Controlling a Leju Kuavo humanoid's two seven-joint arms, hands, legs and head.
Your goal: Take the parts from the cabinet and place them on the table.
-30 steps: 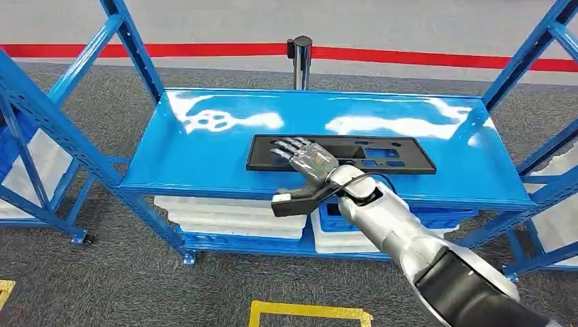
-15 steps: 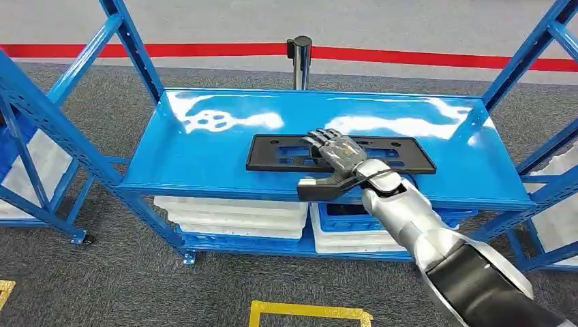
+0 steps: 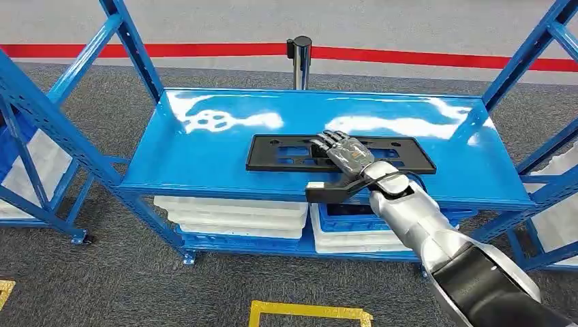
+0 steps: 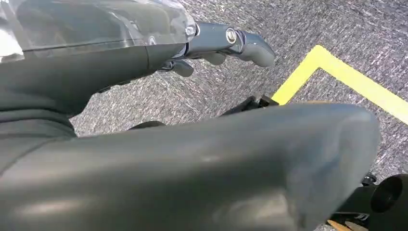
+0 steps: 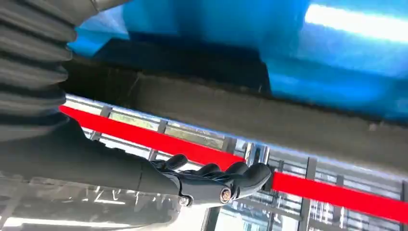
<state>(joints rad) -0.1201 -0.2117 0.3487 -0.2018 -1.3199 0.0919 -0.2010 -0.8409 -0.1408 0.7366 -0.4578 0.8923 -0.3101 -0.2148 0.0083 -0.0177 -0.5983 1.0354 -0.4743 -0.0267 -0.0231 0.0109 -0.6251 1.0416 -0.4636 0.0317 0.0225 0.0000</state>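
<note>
A long flat black part [image 3: 286, 151] with several cut-outs lies across the middle of the blue cabinet shelf [image 3: 204, 157]. My right hand [image 3: 344, 157] is stretched over the part's middle. Its fingers [image 3: 332, 139] reach out flat over the part and the black wrist camera mount juts out in front of the shelf's front edge. Nothing is held in it. In the right wrist view the same fingers [image 5: 216, 180] are extended beside the blurred dark part [image 5: 288, 120]. My left hand [image 4: 226, 41] hangs over the carpet, fingers apart and holding nothing.
Blue uprights frame the shelf on both sides. On the lower shelf lie white trays [image 3: 232, 214] and a blue bin [image 3: 347, 218]. A bollard [image 3: 300, 54] stands behind the cabinet with a red barrier belt strung from it. Yellow tape [image 3: 310, 313] marks the carpet in front.
My right hand has moved to the right along the black part, from its left portion to its middle, and a little farther over the shelf. The part has not moved.
</note>
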